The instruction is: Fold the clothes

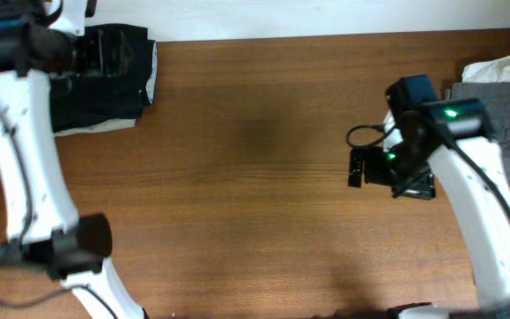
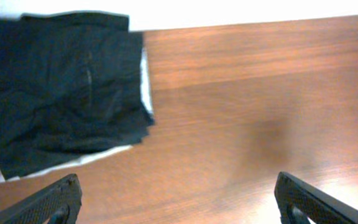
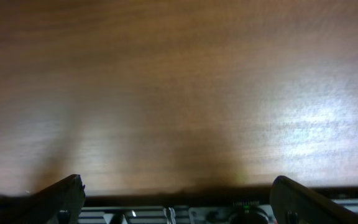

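The black shorts (image 2: 67, 99) are lying at the far left, maybe already folded, so the left gripper (image 2: 176, 186) and right gripper (image 3: 176, 186) are hanging wide open, holding nothing.

No text, label, brand, number or sign is readable in any of the three views. One candidate only: a faint row of pale marks (image 3: 248, 203) on the dark equipment at the table's edge (image 3: 176, 196), at the lower edge of the right wrist view. It is too small and blurred to read.
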